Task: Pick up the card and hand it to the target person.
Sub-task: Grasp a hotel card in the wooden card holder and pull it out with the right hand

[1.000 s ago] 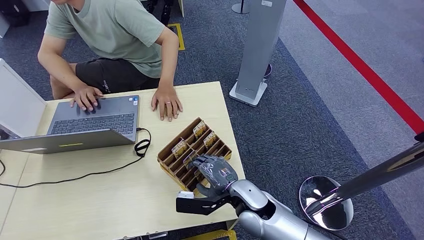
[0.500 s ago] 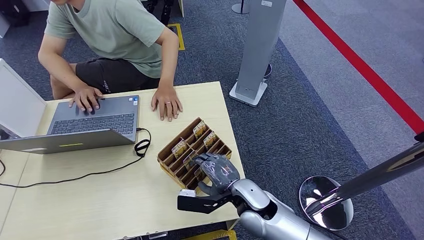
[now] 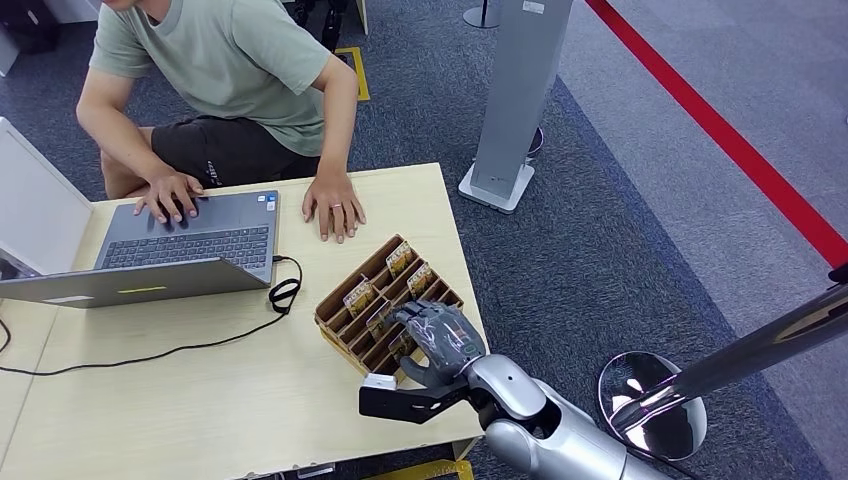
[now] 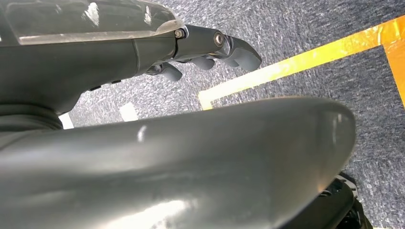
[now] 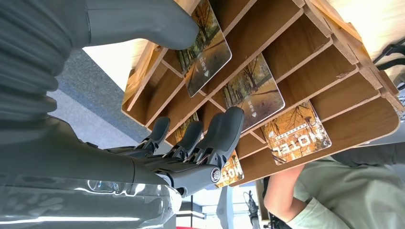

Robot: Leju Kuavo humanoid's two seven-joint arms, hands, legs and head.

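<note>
A wooden card rack [image 3: 332, 312] stands on the table's right part, holding several autumn-photo hotel cards [image 3: 401, 258]. My right hand [image 3: 441, 338] hovers over the rack's near end. In the right wrist view the rack [image 5: 334, 81] is close, and my right hand [image 5: 157, 162] has its thumb [image 5: 143, 21] beside one card [image 5: 206, 51] and its dark fingers [image 5: 224, 133] spread over another card [image 5: 232, 169]; nothing is gripped. Three more cards [image 5: 253, 90] stand in the slots beyond. My left hand [image 4: 200, 45] hangs over carpet, holding nothing.
A person [image 3: 230, 70] sits behind the table [image 3: 200, 390], one hand on an open laptop [image 3: 190, 245], the other [image 3: 333, 205] flat on the tabletop. A black cable [image 3: 285, 293] lies beside the rack. A grey post [image 3: 515, 90] and a chrome stanchion base [image 3: 650, 400] stand to the right.
My right hand has shifted slightly to the right over the rack's near end. The person's hand on the laptop has moved a little.
</note>
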